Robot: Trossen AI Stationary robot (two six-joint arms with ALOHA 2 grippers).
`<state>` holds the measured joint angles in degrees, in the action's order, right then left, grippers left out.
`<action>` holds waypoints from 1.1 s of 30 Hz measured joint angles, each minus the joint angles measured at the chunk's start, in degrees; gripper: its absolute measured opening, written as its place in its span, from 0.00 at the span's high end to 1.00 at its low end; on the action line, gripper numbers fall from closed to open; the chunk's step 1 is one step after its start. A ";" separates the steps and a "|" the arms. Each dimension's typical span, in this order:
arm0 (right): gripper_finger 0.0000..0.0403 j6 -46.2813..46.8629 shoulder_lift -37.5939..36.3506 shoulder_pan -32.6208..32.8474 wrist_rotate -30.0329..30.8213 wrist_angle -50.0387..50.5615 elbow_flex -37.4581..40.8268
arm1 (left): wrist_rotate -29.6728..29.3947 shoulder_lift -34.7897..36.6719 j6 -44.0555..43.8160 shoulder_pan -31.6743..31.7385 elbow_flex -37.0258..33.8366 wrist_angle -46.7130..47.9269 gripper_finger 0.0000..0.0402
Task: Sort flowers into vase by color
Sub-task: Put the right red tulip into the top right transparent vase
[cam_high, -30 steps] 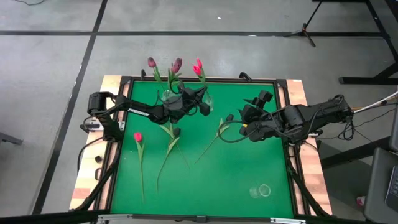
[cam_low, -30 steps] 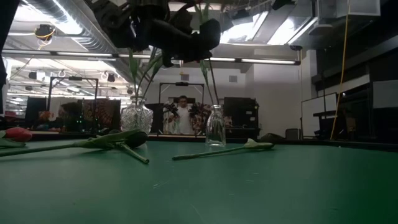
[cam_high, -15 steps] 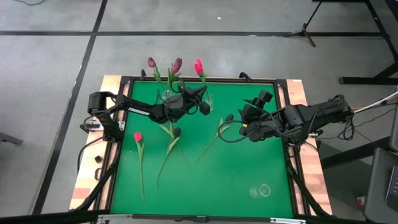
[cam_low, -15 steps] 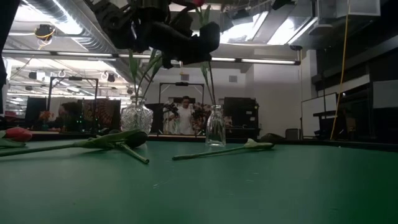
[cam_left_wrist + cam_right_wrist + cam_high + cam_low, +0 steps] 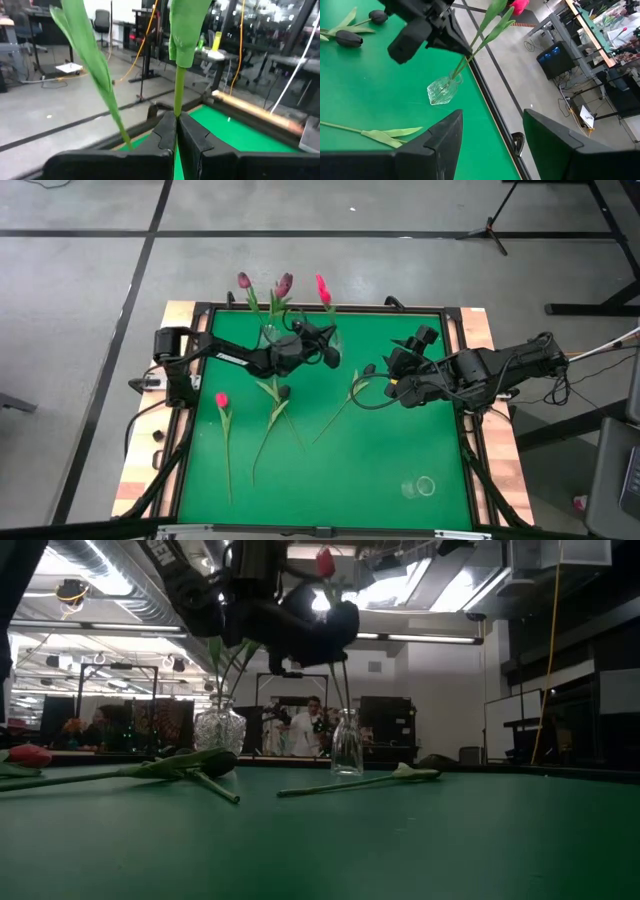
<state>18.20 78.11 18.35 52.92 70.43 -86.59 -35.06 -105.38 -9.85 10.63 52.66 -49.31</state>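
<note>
Background only
Person (image 5: 313,726) seen beyond green table (image 5: 400,440); tripod (image 5: 490,225) stood on floor behind.

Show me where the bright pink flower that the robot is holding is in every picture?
High view: pink flower at the table's far edge, past the left gripper.
Low view: its head at the top, above the arm.
Left wrist view: only its green stem, pinched between the fingers.
Right wrist view: head at the top edge.
Shared landmark: small glass vase.

Robotics lab or workshop. Grey concrete floor (image 5: 80,300) with black tape lines, exposed ceiling ducting (image 5: 110,570), strip lights, office chair (image 5: 102,20), trailing orange cables (image 5: 145,37), green-topped bench (image 5: 400,440) framed in wood.
</note>
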 joint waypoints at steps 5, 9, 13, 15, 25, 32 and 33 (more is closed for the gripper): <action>0.48 0.00 0.00 0.00 -0.02 0.00 0.00 | -0.10 -0.38 1.26 -0.34 -0.02 -0.11 0.99; 0.48 0.15 0.00 0.00 -0.04 -0.02 0.00 | 0.09 -0.38 1.25 0.40 -0.02 2.27 0.96; 0.48 0.22 0.00 0.00 -0.04 -0.01 0.00 | 0.21 -0.42 1.42 1.08 -0.02 4.98 0.93; 0.48 0.22 0.00 0.00 -0.06 -0.02 0.00 | 0.22 -0.27 1.42 1.10 -0.03 4.89 0.92; 0.48 0.23 0.00 0.00 -4.08 0.01 0.00 | 7.71 1.07 -0.56 0.94 -0.02 9.06 0.83; 0.48 0.20 0.00 0.00 -4.10 0.10 0.00 | 10.63 2.12 -0.74 0.88 -0.02 14.71 0.78; 0.48 0.17 0.00 0.00 -4.10 0.12 0.00 | 10.68 2.57 -0.72 0.88 -0.02 16.04 0.77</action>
<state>18.36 78.11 18.35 48.82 70.56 -86.59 -24.38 -102.80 -10.57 11.51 52.64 -33.28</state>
